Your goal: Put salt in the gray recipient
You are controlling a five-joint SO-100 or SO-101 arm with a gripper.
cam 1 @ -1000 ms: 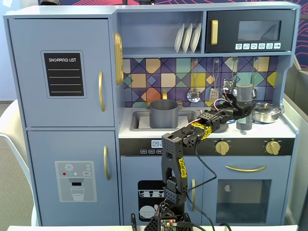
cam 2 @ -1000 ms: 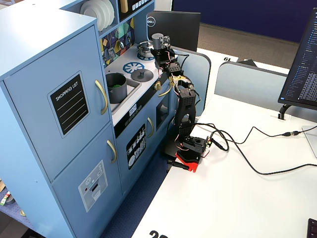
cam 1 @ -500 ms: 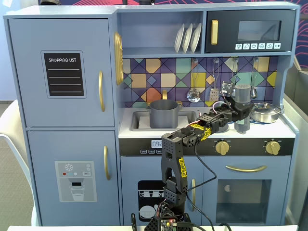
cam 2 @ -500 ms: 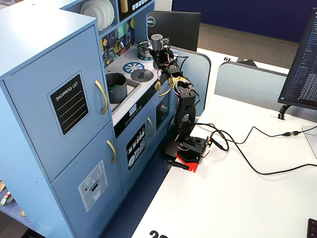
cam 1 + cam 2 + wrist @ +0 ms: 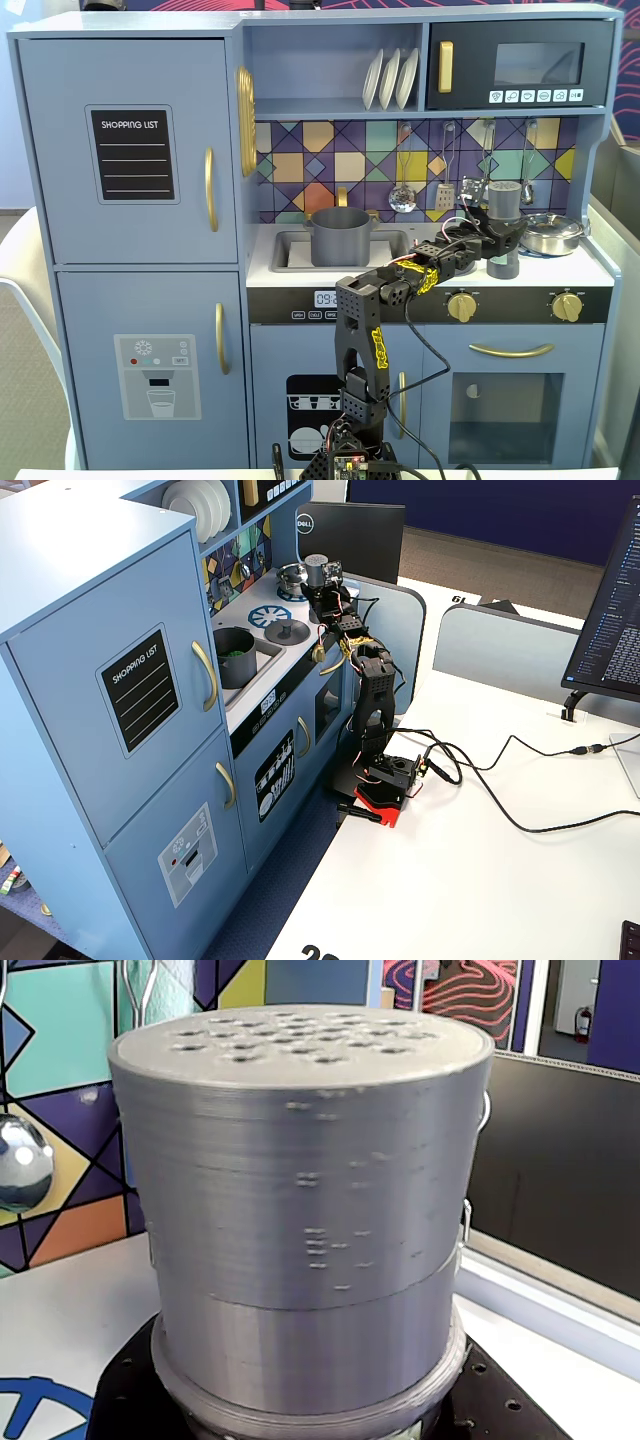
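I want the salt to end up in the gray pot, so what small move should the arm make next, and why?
Probably lift straight up a little. The gripper appears closed around the salt shaker, which stands upright and low at the stovetop beside the silver pan. The gray pot sits in the sink to the left in that fixed view, so the shaker needs height first.

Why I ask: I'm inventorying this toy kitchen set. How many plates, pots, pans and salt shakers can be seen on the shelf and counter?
white plates: 3, standing on the shelf
gray pot: 1, in the sink
silver pan: 1, far right of the counter in a fixed view
salt shaker: 1, beside the pan
Total: 6
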